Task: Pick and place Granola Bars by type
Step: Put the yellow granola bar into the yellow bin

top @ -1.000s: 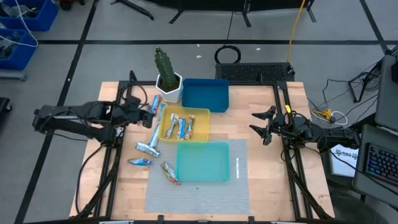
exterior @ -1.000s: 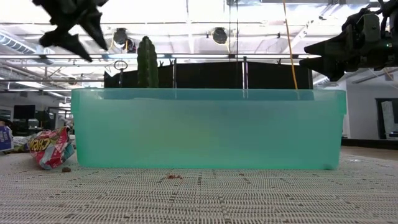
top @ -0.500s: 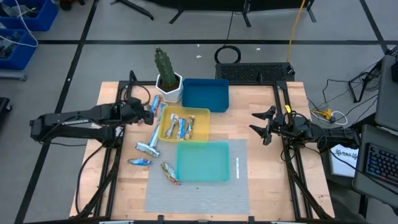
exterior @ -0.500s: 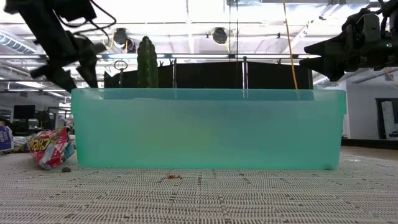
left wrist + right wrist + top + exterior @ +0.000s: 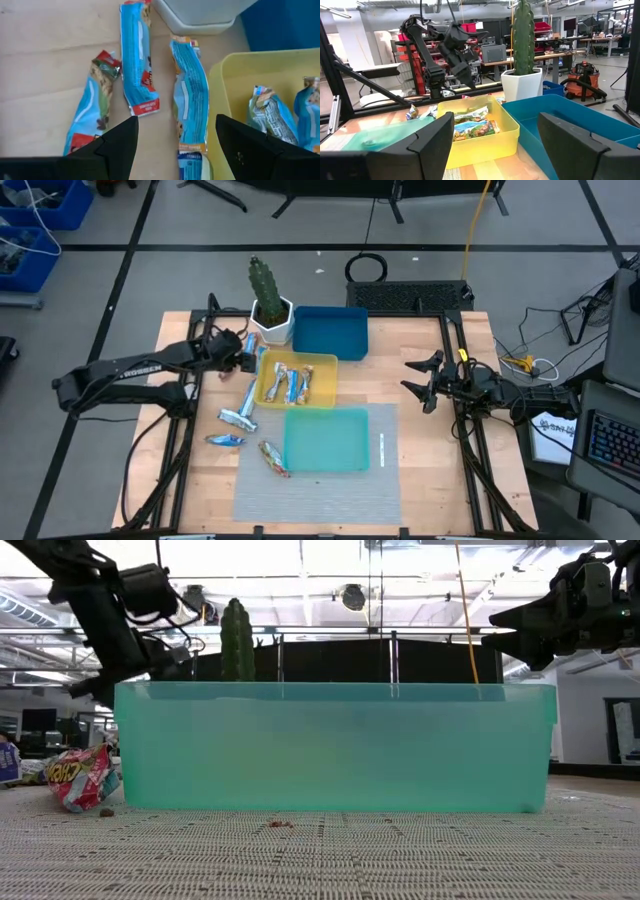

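Fingers of my left claw (image 5: 175, 145) stand apart, empty, hovering over three blue-wrapped granola bars (image 5: 137, 57) on the tabletop (image 5: 190, 330) beside the yellow tray (image 5: 325, 365), near the cactus pot (image 5: 270, 320). My right claw (image 5: 418, 383) waits far right, spread open.

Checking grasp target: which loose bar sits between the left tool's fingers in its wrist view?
The bar lying alongside the yellow tray wall; the other two lie farther from the tray.

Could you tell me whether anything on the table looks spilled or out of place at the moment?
Small brown crumbs lie on the mesh mat before the teal tray, near a crumpled granola bar that may be torn. Otherwise nothing stands out.
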